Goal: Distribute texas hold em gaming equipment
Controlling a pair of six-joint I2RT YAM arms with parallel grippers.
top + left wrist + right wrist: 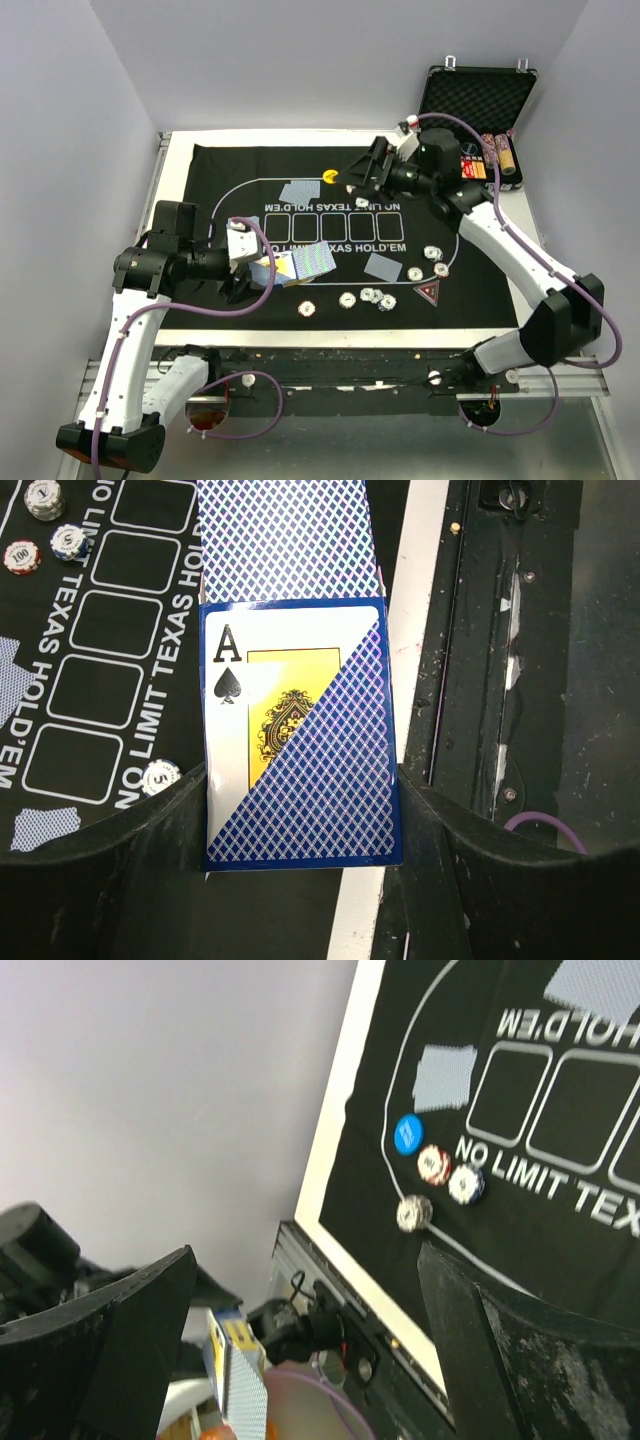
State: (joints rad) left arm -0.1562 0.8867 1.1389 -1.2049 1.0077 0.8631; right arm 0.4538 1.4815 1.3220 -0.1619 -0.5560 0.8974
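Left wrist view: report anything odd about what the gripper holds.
The left gripper clamps a card pack printed with an ace of spades. From its far end blue-backed cards jut out, half-drawn rather than flush. Nothing looks damaged.

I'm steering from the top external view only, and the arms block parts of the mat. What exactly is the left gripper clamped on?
Observer: The left gripper is shut on a card box printed with an ace of spades. Blue-backed cards stick out past its far end.
Operator: And the other arm, is it carrying anything?
Observer: No. The right gripper is open and empty.
Operator: I can find only the yellow button.
Observer: The right wrist view shows the blue button lying on the mat by the oval line. A red chip, a blue chip and a white chip lie beside it.
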